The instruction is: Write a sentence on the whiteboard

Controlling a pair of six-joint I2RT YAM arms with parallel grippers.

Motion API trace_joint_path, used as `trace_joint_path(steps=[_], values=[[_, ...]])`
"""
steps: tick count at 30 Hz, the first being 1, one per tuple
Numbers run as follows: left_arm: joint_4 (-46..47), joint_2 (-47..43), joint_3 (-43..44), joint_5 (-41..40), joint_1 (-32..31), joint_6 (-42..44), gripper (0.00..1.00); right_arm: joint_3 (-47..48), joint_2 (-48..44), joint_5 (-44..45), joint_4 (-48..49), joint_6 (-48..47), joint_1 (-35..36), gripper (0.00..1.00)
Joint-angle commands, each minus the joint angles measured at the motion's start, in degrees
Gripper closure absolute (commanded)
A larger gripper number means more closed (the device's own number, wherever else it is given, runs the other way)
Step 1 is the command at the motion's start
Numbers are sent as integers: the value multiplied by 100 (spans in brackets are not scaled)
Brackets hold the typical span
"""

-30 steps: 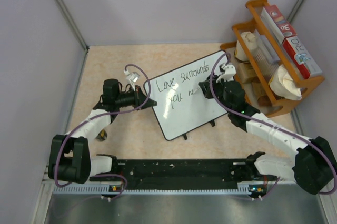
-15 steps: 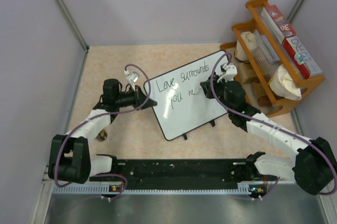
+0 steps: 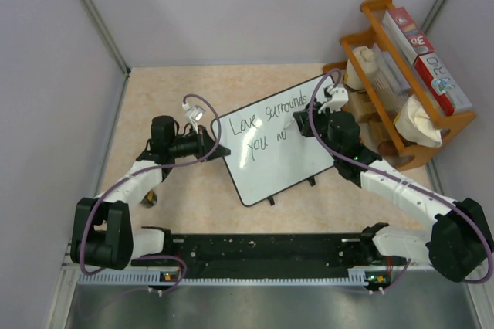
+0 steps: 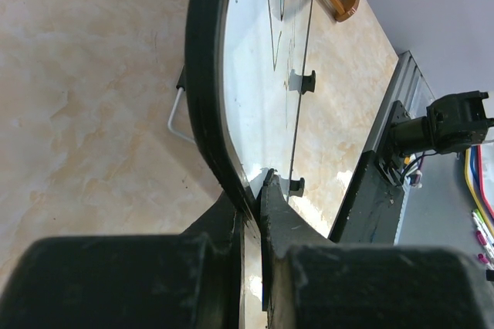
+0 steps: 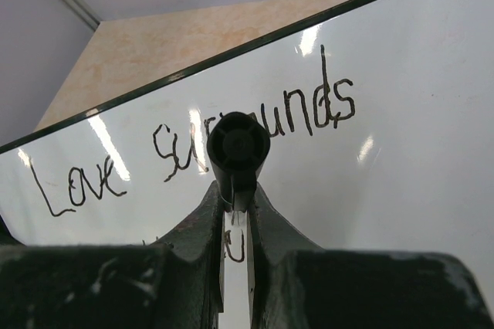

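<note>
My right claw (image 5: 235,217) is closed on a black round-barrelled marker (image 5: 238,147). The marker points down at the whiteboard's second line, just after "you" and under "Love surrounds". The barrel hides its tip from me. My left claw (image 4: 253,190) is pinched shut on the thin black frame at the whiteboard's left corner, steadying it.

The large glossy white whiteboard (image 3: 274,161) has rounded corners. It sits slantwise between the two claws on the beige marbled surface (image 3: 170,97), with its small black feet along its near long edge.

I see three risks from here. Too much downward pressure could pivot the whiteboard in the left claw's narrow pinch and skew the letters. The marker could twist in the right claw, because only two thin fingers hold it. The brown wooden rack (image 3: 401,124) of boxes stands just past the whiteboard's right edge. A wide stroke that way could bring my right arm against it.
</note>
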Motion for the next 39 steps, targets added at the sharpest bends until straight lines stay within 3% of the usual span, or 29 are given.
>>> trace_joint_path(steps=[1,25,39], values=[[-274,154,-164,-798,-135,1585,100,233,74,-197,106,-15,-54,100],[-283,154,-173,-816,-135,1577,100,-137,-691,-58,71,3,-89,100],[-283,154,-173,-825,-135,1585,100,-111,-313,22,255,-77,-247,100]])
